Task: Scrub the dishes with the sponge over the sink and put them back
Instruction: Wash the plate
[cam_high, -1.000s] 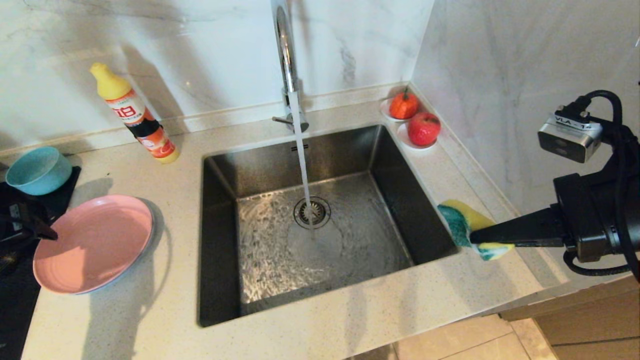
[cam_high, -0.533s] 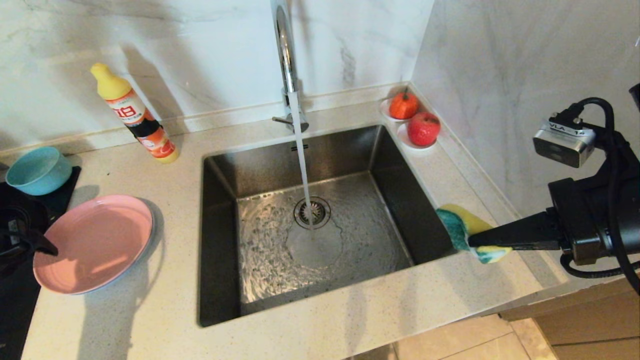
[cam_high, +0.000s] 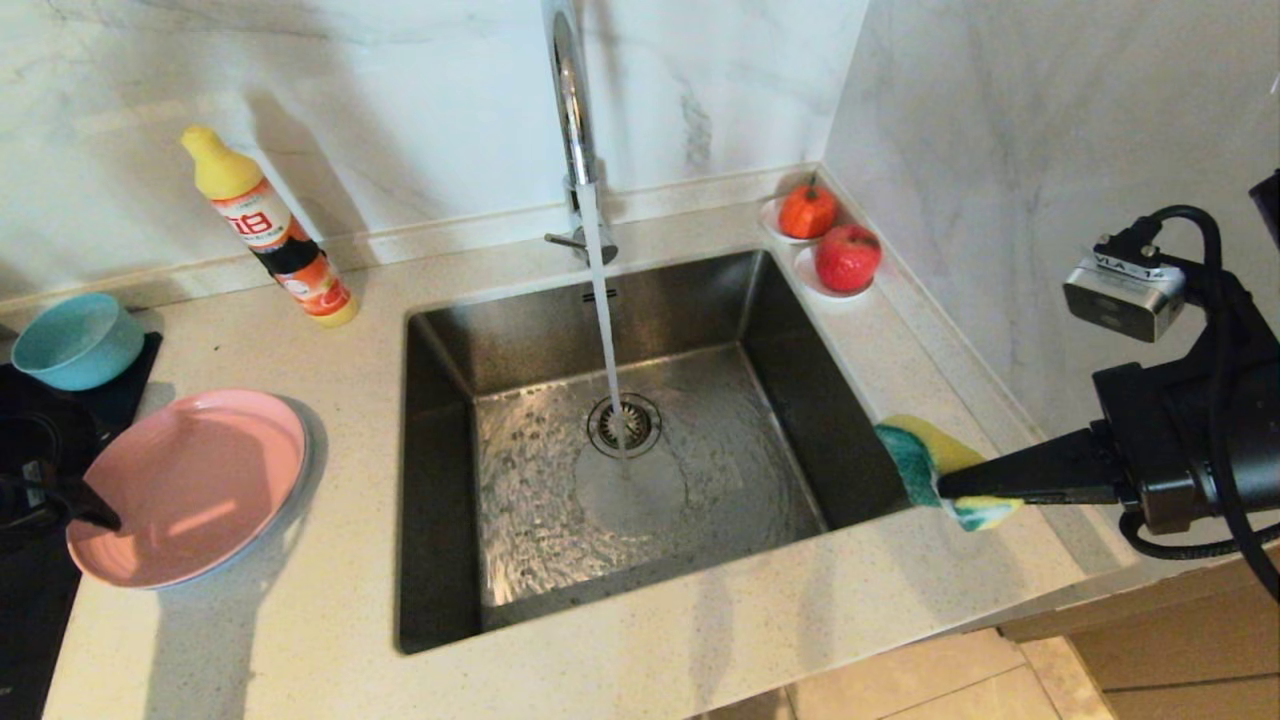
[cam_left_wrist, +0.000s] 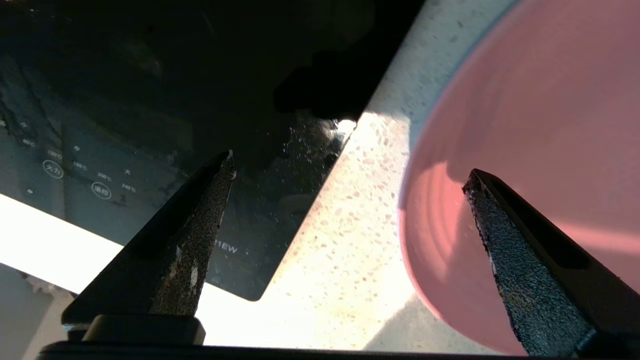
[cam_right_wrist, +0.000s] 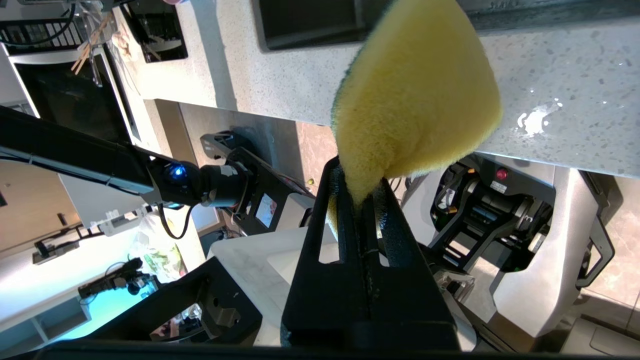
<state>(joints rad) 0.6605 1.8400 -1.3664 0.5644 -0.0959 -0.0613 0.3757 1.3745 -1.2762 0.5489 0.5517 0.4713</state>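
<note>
Left gripper (cam_left_wrist: 350, 172) has spread wide and slid nearer along the pink plate (cam_high: 190, 485)'s left rim, straddling it: pickup seems imminent. Right gripper (cam_high: 945, 487) stays clamped on the sponge (cam_high: 925, 460) beside the sink (cam_high: 440, 480).

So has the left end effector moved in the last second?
Yes. The left end effector has slid toward the near counter edge along the pink plate, away from the teal bowl; its fingers stand open.
</note>
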